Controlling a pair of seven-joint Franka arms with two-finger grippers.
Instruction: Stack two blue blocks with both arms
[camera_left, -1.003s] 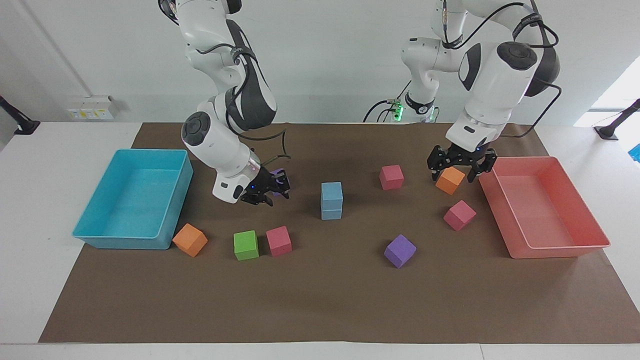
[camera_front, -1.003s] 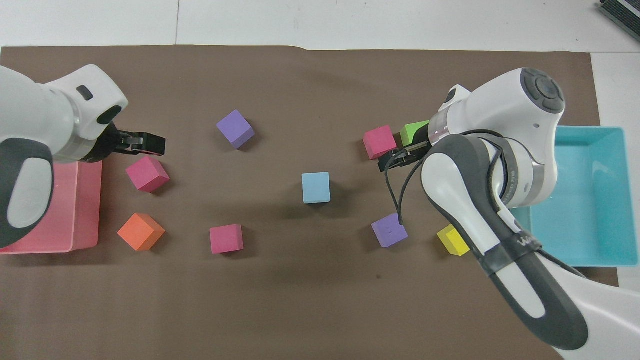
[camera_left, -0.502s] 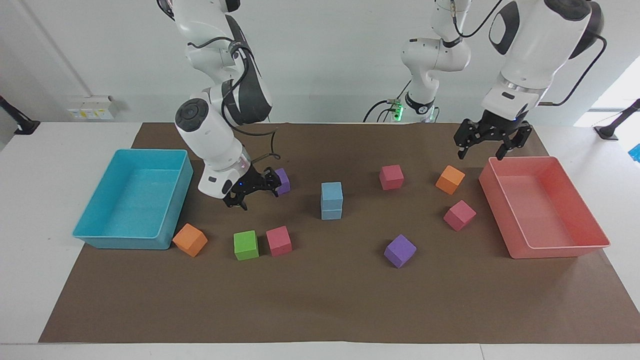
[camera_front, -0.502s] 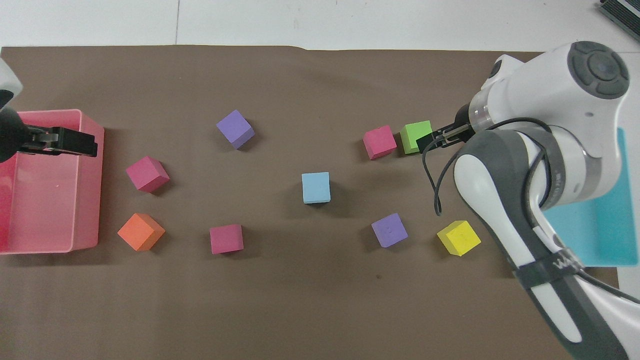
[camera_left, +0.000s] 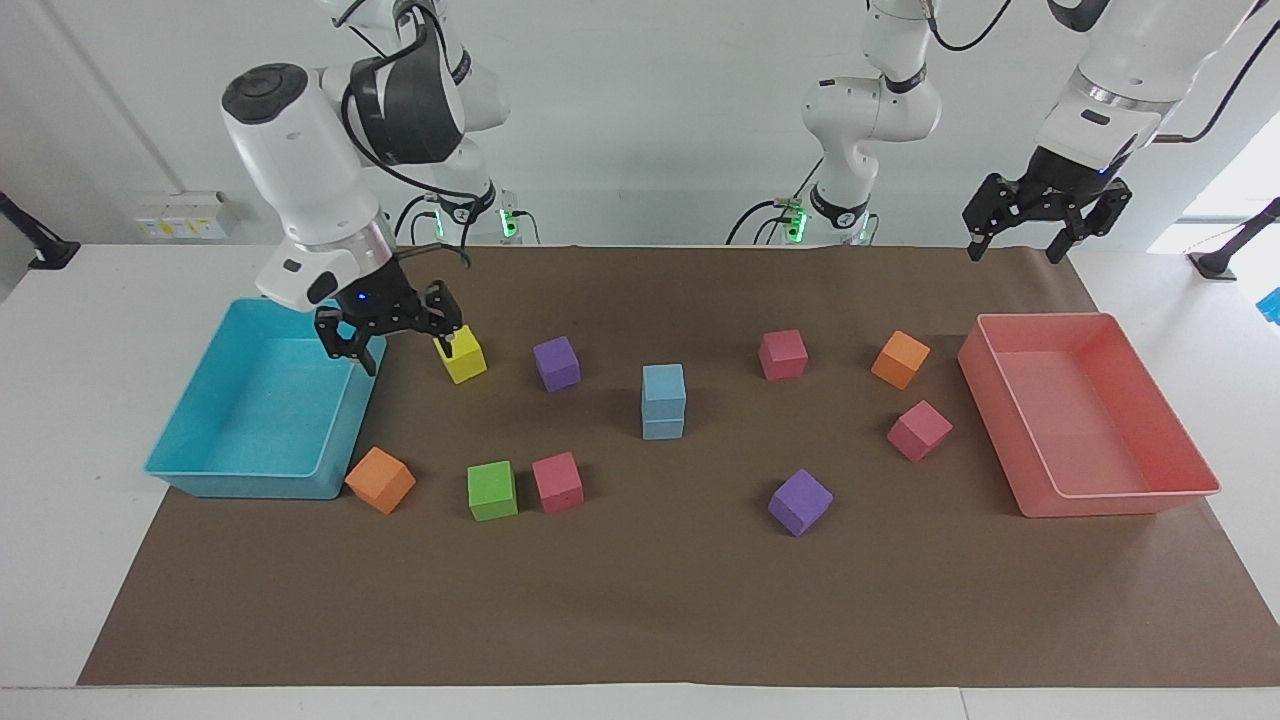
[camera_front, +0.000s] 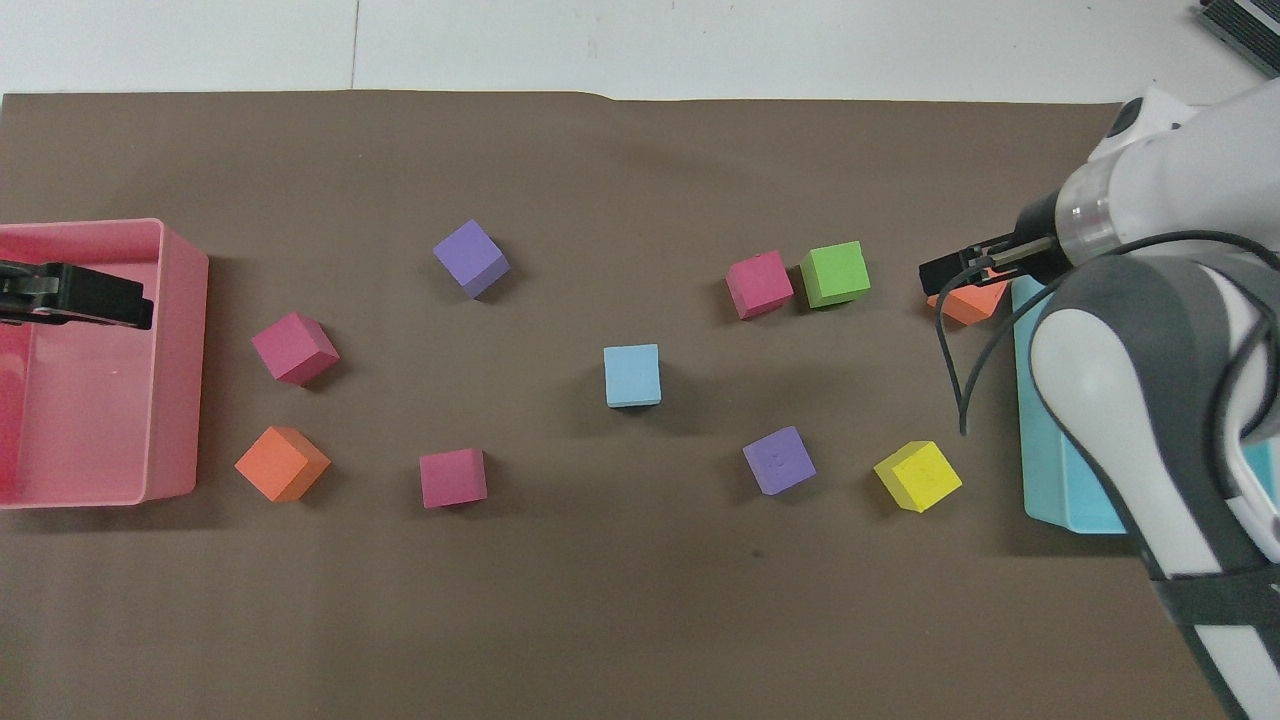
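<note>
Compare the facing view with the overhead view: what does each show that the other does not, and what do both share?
Only the facing view shows that the blue blocks are two, one stacked on the other, and shows both arms' bases and the wall. Only the overhead view shows the stack's top face squarely as a single square. Both show the empty right gripper over the turquoise tray's edge, the left gripper raised at the pink tray's end, and the scattered coloured cubes.

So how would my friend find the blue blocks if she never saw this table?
Start at the brown mat between the turquoise tray and the pink tray. Near its middle stand the blue blocks, beside a purple cube. They are the only sky-blue cubes, and the only two stacked one on the other.
</note>
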